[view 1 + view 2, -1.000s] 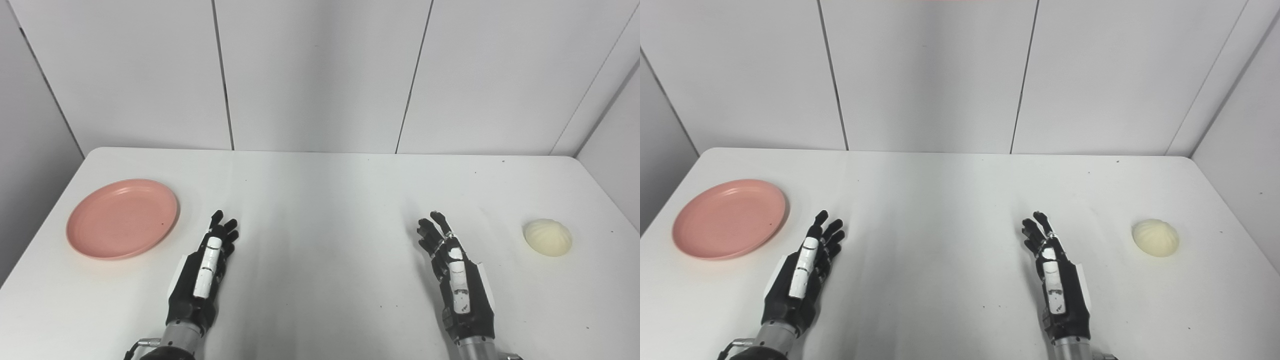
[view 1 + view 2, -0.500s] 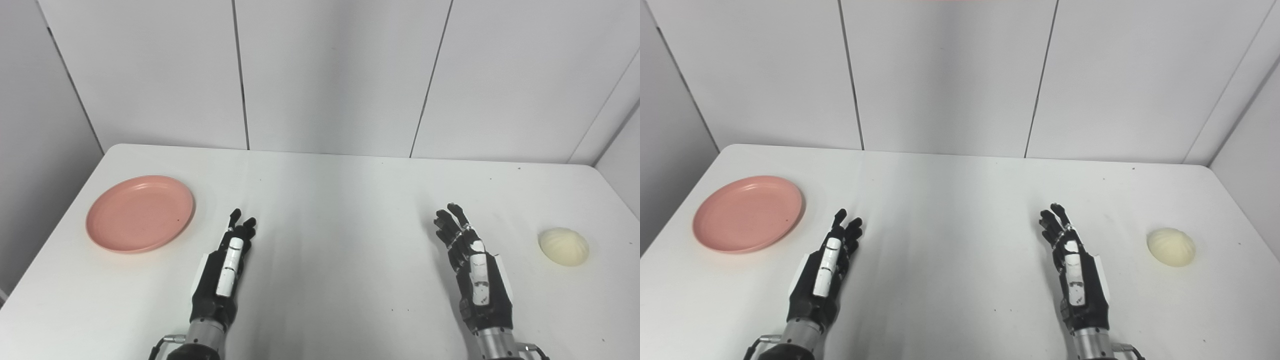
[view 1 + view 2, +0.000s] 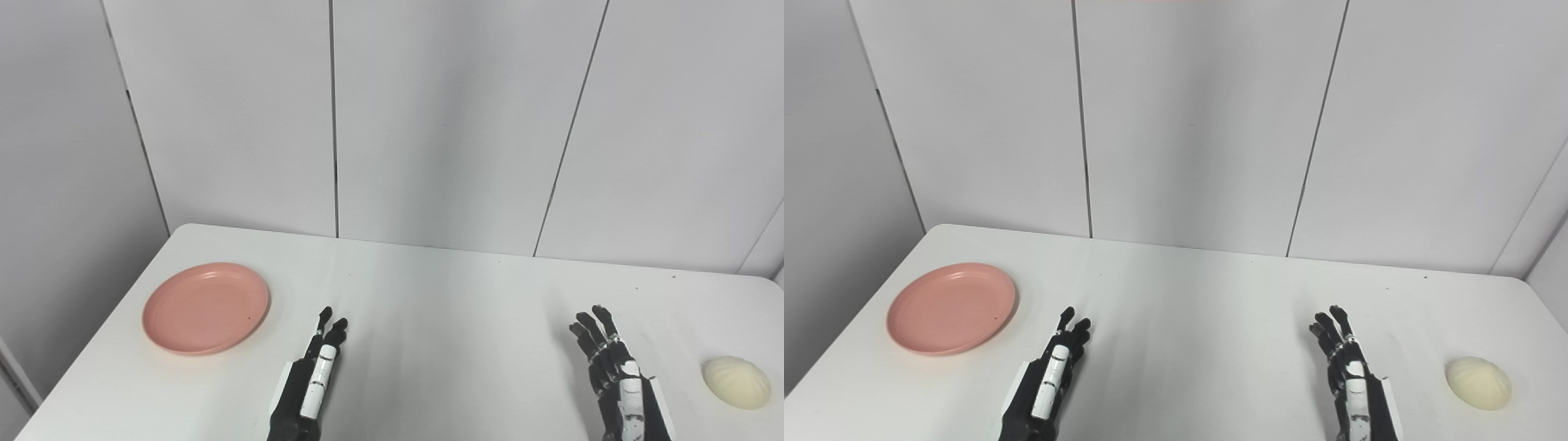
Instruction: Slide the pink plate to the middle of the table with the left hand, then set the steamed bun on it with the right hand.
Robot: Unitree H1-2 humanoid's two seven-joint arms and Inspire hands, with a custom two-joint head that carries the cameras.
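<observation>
The pink plate (image 3: 206, 307) lies empty on the white table (image 3: 441, 306) near its left edge. The pale steamed bun (image 3: 737, 382) sits on the table near the right edge. My left hand (image 3: 311, 386) hovers low over the table to the right of the plate, apart from it, fingers straight and open, holding nothing. My right hand (image 3: 615, 383) is left of the bun, apart from it, fingers spread and open, holding nothing. Both hands are partly cut off by the picture's bottom edge. The plate (image 3: 951, 307) and the bun (image 3: 1478, 383) also show in the right eye view.
Grey wall panels (image 3: 429, 122) stand right behind the table's far edge. The table's left edge lies close to the plate.
The whole picture has shifted down and to the right, so the camera has tilted up and turned left. Plate, bun and both hands hold their places on the table.
</observation>
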